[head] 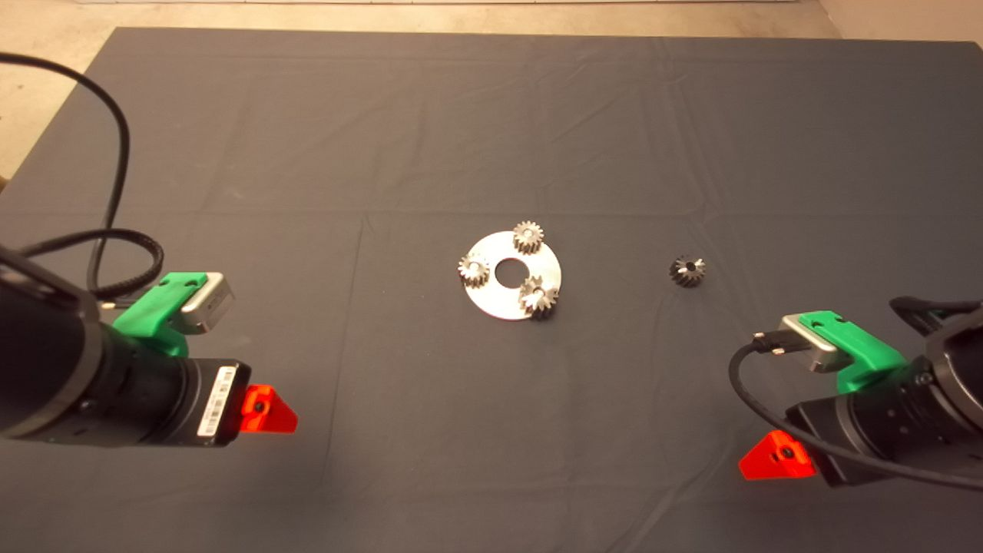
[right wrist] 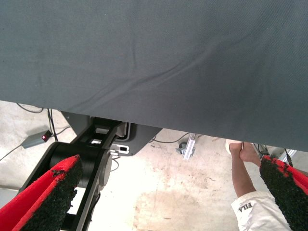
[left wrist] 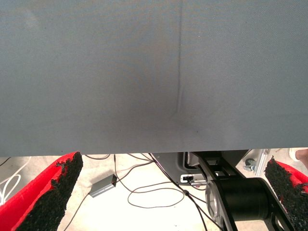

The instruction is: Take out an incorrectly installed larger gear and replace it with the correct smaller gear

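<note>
My left gripper (head: 269,411) waits at the lower left of the head view and my right gripper (head: 776,458) at the lower right, both well apart from the gears. In each wrist view my fingers (left wrist: 53,192) (right wrist: 48,197) stand spread wide with nothing between the pads.

Near the middle of the head view a bright silver disc (head: 503,296) with a round centre hole lies flat on the dark mat (head: 307,153). Three gears sit on it around the hole. The larger gear (head: 538,298) is at the disc's lower right edge: dark grey teeth flaring outward, a bright silver top face, a small centre hole, and it reaches out to the disc's rim. Two pale silver gears occupy the other spots, one at the top edge (head: 528,236), one at the left edge (head: 474,270).

The smaller gear (head: 687,270) lies alone on the mat right of the disc, well apart from it: almost black, with a few shiny glints on its teeth and a centre hole.

My right wrist view shows the floor and a person's leg (right wrist: 243,178).
</note>
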Robot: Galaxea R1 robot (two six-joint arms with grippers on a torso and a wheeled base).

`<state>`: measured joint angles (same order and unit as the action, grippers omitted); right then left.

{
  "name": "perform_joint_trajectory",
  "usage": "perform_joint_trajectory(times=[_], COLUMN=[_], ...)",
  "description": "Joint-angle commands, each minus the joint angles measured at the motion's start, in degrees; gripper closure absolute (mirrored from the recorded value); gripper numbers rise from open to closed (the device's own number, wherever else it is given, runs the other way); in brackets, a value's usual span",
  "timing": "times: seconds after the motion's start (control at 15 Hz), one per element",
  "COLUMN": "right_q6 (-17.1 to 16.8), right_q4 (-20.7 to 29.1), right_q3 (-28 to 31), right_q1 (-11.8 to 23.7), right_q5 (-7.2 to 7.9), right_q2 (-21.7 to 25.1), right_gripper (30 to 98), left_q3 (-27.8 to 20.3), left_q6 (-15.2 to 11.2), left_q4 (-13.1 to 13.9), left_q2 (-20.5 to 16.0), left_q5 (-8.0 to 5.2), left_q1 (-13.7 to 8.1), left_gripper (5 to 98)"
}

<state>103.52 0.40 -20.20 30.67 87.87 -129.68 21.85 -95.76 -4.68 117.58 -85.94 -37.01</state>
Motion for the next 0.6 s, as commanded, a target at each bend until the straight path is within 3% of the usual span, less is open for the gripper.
perform_joint_trajectory(times=[0.0, 0.53], right_q6=[-0.3, -0.3], right_q4=[0.0, 0.0], right_q3=[0.4, 0.4], right_q1=[1.0, 0.9], right_q5=[7.13, 7.13], right_q2=[0.0, 0.1], right_gripper=[30.9, 30.9], left_q3=[-0.9, -0.9], left_q6=[-0.4, -0.4], left_q4=[1.0, 1.0], left_q2=[0.0, 0.2], left_q5=[-0.36, -0.36], left_q1=[-0.5, -0.5], left_gripper=[5.4, 5.4])
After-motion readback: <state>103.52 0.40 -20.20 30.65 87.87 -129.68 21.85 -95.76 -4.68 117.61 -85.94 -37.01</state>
